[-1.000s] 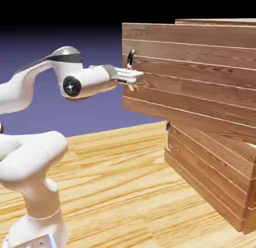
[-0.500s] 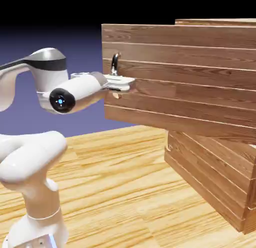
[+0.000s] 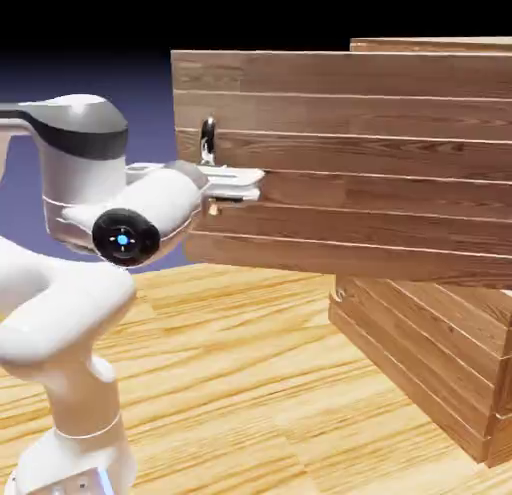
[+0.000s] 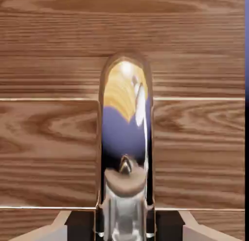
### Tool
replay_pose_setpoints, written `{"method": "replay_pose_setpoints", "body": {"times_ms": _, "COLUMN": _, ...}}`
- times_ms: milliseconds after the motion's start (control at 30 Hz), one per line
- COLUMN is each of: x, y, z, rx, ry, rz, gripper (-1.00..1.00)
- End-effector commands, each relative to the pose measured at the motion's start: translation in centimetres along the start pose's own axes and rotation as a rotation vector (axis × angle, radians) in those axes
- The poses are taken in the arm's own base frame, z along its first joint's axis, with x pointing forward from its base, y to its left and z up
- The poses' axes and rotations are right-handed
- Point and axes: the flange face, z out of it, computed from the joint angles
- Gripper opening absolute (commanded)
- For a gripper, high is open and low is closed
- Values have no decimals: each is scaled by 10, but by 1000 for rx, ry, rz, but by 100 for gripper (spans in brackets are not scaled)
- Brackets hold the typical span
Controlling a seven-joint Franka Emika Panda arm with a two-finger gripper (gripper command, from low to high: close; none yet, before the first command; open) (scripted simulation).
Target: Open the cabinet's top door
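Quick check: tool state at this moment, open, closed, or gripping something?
Tool: closed on the top door's metal handle.

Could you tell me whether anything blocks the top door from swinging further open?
Nothing visible does. The hand is shut on the handle of the top door, and only open space lies ahead of its free edge.

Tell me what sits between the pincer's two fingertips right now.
The top door's metal handle fills the gap, the pincer shut on it; the hand view shows this plainly.
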Motion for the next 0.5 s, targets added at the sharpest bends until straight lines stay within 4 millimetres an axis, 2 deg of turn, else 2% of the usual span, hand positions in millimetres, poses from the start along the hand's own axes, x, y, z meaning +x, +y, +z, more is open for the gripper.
{"method": "replay_pose_setpoints", "body": {"times_ms": 0, "x": -2, "y": -2, "z": -9, "rx": -14, "ry": 14, "rz": 0, "gripper": -100}}
{"method": "replay_pose_setpoints", "body": {"times_ms": 467, "x": -45, "y": -46, "z": -135, "rx": -211, "ry": 211, "rz": 0, "gripper": -100}}
